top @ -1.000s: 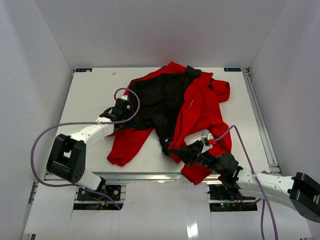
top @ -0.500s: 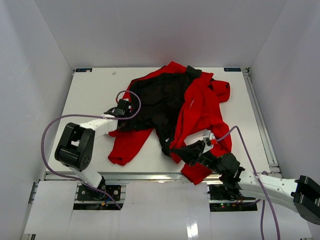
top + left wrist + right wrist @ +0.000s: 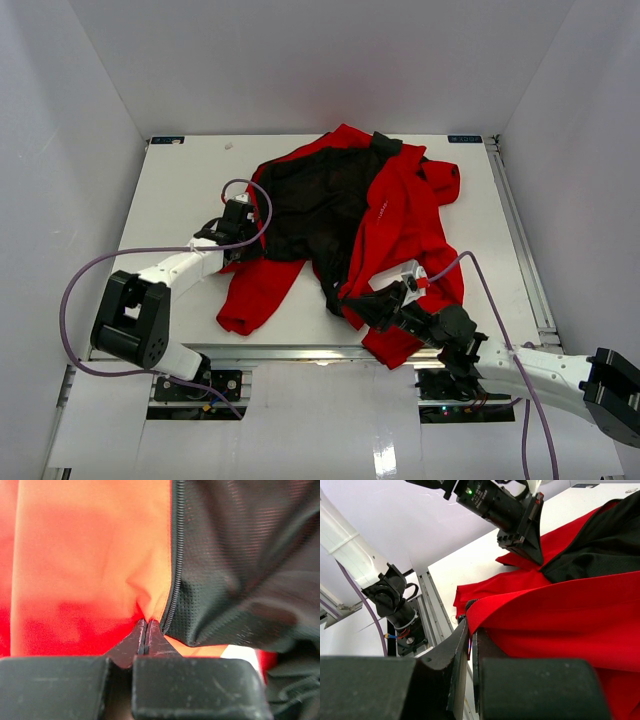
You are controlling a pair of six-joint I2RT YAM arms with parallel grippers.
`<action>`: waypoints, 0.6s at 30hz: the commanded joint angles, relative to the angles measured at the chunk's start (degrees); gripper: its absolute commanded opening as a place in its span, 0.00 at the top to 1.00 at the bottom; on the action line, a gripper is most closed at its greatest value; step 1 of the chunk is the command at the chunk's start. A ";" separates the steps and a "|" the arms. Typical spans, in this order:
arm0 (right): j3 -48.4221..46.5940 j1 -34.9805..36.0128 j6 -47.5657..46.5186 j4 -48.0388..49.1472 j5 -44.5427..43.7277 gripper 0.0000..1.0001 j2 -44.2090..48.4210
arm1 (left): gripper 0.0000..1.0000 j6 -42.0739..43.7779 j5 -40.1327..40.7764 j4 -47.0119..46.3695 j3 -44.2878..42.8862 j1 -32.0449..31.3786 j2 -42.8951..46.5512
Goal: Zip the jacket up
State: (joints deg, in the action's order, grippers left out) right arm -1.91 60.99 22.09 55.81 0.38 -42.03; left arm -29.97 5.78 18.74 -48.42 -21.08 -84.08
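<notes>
Dealing w/ jacket (image 3: 400, 215) lying open mid-frame in top view, black lining up, red sleeve toward lower left. Prob. light, soft, floppy, a bit slick; expect bunching and sliding, no stiffness to push against. Pinching w/ left gripper (image 3: 146, 626), pressed together on red fold just beside zip teeth (image 3: 172, 580), left of centre. Pinching w/ right gripper (image 3: 469, 630) too, on red front edge, lower centre. Best taken by both front edges low near hem, close to zip, kept taut.

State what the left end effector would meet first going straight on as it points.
The jacket: the left end effector pinches its red fabric beside the zipper; more likely lies ahead.
</notes>
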 commanded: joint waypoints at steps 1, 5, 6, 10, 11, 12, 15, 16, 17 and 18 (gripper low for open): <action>11.32 0.18 0.17 2.58 -0.03 0.92 -0.05 | 0.93 1.27 -3.01 -1.04 0.96 0.08 2.32; 11.18 0.18 0.15 2.38 -2.03 0.92 -0.47 | 1.00 2.10 -3.95 -3.34 2.85 0.17 3.26; 11.14 0.18 0.15 2.33 -2.10 0.92 -0.55 | 1.00 2.19 -4.26 -3.73 3.13 0.17 3.30; 10.99 0.18 0.24 2.05 -2.08 0.92 -0.71 | 0.95 1.87 -4.69 -3.83 3.02 0.17 2.64; 11.05 0.18 0.26 2.07 -2.18 0.92 -0.75 | 0.88 1.99 -4.96 -3.69 2.70 0.17 2.30; 11.05 0.18 0.32 1.94 -2.31 0.92 -0.68 | 0.87 2.19 -5.42 -3.62 2.63 0.17 2.16; 11.05 0.22 0.33 1.72 -2.40 0.92 -0.59 | 1.00 1.85 -4.99 -3.62 2.59 0.17 2.38; 11.05 0.18 0.33 1.67 -2.40 0.92 -0.59 | 1.00 1.71 -4.76 -3.80 2.82 0.17 2.82; 11.05 0.18 0.33 1.67 -2.40 0.92 -0.59 | 1.00 1.52 -4.28 -3.80 2.89 0.17 3.31; 11.05 0.18 0.33 1.67 -2.44 0.92 -0.59 | 0.97 1.53 -4.09 -3.73 2.78 0.17 3.65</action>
State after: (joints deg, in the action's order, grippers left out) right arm -1.91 60.99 22.31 55.39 -1.10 -42.81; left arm -28.29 1.89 16.17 -45.30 -21.08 -83.07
